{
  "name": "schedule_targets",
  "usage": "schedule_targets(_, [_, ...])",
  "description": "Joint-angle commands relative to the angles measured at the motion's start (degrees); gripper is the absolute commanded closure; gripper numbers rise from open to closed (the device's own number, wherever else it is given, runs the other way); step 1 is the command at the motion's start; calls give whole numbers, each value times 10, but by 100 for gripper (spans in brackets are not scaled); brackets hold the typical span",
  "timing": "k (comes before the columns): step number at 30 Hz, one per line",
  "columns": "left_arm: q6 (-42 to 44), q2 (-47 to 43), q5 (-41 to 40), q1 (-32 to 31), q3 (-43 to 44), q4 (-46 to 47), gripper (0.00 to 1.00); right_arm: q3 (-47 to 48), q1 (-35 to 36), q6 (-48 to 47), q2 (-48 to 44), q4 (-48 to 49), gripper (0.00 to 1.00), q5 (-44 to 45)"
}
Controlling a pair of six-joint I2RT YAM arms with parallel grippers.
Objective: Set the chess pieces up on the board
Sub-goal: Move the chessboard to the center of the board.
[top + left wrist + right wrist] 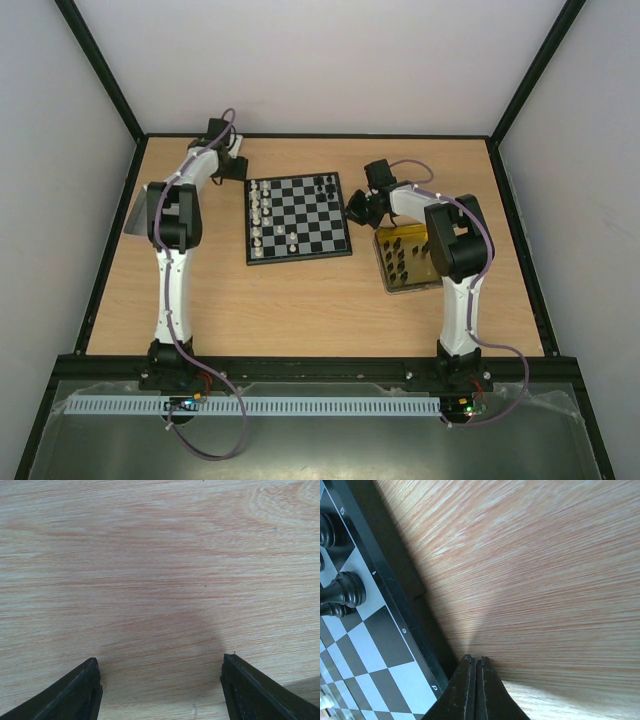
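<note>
While the wooden counter (300, 290) carries everything, the board (310, 225) lies near its middle, with a yellow tray (410, 280) just off its right side. The left end effector (160, 662) hangs released and empty over bare wood beyond the board's far left corner, and the right end effector (476, 662) is clenched on nothing beside the board's right edge. White chess pieces (256, 212) line the board's left side, black chess pieces (324, 183) stand at its far right corner, and more sit in the tray.

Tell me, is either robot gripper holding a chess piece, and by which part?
No, nothing is held. The left gripper is open above the light wooden table. The right gripper is shut with nothing in it, beside the black-and-white checkered chessboard.
</note>
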Motion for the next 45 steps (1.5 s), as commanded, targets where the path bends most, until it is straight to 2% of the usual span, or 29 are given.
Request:
schedule_targets(1, [3,26,3,-5,-39,-67,32,-11,11,-1,-2,-12,98,-2])
schedule_targets(7, [2,15,2,-6,-56,-59,32,-19,16,1,-6,-6,98,-3])
schedule_targets(14, [5,-21,4,-6,-135,-28,32,-35,22,5,-15,-1,98,-2])
schedule_targets(33, [-7,-102,9,-1,-279,28,32,-120,41,21,-70,37,98,2])
schedule_targets(39, [-31,-113,-9,17,-281,38,34,-141,49,25,-80,45,98,6])
schedule_targets(45, [-39,-125,10,39,-265,25,35,-136,50,20,-77,39,98,7])
